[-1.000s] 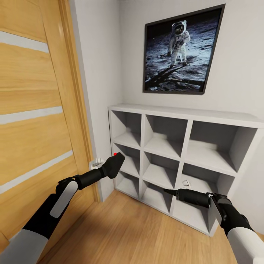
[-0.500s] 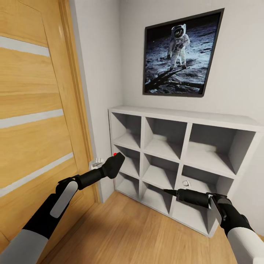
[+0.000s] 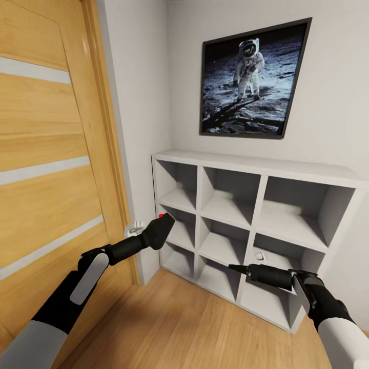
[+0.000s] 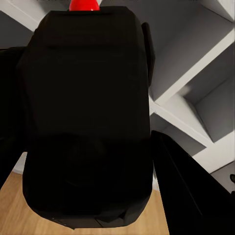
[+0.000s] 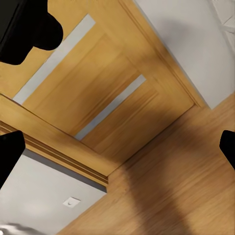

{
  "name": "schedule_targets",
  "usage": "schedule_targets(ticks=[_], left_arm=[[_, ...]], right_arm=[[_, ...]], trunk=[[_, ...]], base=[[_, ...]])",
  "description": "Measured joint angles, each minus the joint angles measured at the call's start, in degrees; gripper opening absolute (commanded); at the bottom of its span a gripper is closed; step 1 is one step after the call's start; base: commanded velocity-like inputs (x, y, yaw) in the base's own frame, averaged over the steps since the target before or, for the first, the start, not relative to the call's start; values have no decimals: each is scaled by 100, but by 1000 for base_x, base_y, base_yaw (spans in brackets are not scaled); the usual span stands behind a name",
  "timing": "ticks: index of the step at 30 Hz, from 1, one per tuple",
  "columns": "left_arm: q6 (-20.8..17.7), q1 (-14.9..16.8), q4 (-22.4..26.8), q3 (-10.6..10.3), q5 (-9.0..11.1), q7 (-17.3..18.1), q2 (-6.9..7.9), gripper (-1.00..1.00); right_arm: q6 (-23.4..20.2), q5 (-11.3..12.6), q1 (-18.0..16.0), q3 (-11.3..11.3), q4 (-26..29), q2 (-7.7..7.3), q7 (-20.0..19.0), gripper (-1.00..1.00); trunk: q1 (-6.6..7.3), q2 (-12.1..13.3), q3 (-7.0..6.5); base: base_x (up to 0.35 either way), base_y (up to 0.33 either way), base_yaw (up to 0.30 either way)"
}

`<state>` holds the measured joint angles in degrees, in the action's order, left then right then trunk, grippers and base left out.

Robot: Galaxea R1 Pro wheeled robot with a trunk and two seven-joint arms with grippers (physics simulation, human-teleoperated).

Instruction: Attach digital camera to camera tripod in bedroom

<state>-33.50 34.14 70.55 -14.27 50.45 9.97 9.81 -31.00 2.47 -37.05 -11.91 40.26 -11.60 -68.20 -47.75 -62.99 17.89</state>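
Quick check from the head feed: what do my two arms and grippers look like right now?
Both arms have pale grey upper shells and matte black forearms, each with a light grey panel near the wrist. The left gripper is a blocky black wedge; the right gripper tapers to slim black jaws. No cables or markings are visible.

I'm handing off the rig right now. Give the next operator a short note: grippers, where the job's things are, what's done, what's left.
Left gripper: shut on the digital camera, red button up, held in front of the white cube shelf.
Right gripper: looks empty; open or shut is hard to tell.
Surroundings: wooden door to the left, astronaut picture above the shelf.
Done: camera picked up.
Left: find the tripod, likely by turning away from this corner, then mount the camera.
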Motion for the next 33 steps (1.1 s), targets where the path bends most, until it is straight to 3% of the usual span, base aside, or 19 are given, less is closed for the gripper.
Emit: schedule_targets(ticks=[33], left_arm=[[0,0,8,13,-1,0,9,-100]], right_arm=[[9,0,0,-3,0,0,0,100]], trunk=[[725,1325,-594]], base=[[0,0,0]])
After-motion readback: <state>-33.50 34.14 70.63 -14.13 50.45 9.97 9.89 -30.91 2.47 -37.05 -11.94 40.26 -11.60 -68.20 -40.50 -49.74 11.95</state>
